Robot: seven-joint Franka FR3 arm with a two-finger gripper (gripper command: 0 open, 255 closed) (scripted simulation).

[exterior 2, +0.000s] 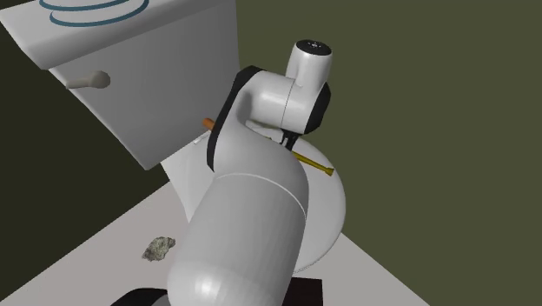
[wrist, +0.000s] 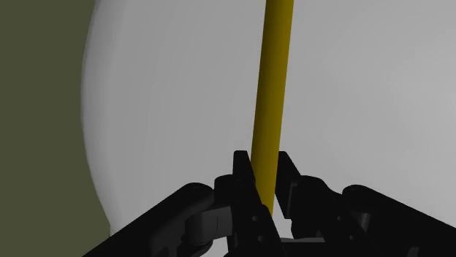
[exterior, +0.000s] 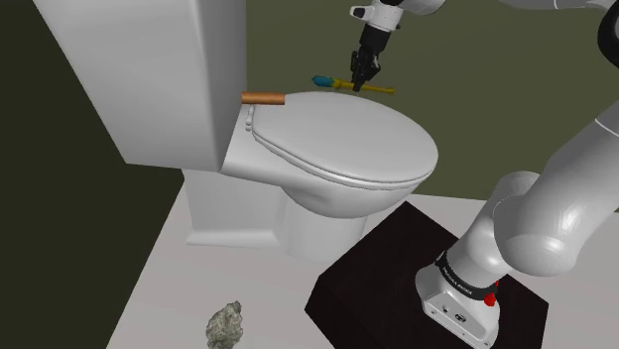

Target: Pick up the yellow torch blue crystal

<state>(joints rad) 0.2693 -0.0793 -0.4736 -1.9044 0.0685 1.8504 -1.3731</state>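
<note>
The torch [exterior: 375,89] is a thin yellow rod with a blue crystal head [exterior: 320,79]. It lies roughly level at the far edge of the white toilet lid [exterior: 347,144]. My black gripper [exterior: 359,75] comes down on its middle. In the wrist view the gripper [wrist: 264,160] is shut on the yellow rod [wrist: 272,87], which runs straight away from the fingers over the lid [wrist: 365,109]. In the second exterior view the rod's yellow end [exterior 2: 316,166] sticks out from behind the arm. I cannot tell whether the torch touches the lid.
A brown cylinder [exterior: 263,98] lies on the lid next to the white tank [exterior: 149,69]. The tank's flush handle [exterior 2: 87,81] sticks out on its side. A grey rock [exterior: 225,325] sits on the pale floor. The dark stand [exterior: 397,268] is beside the bowl.
</note>
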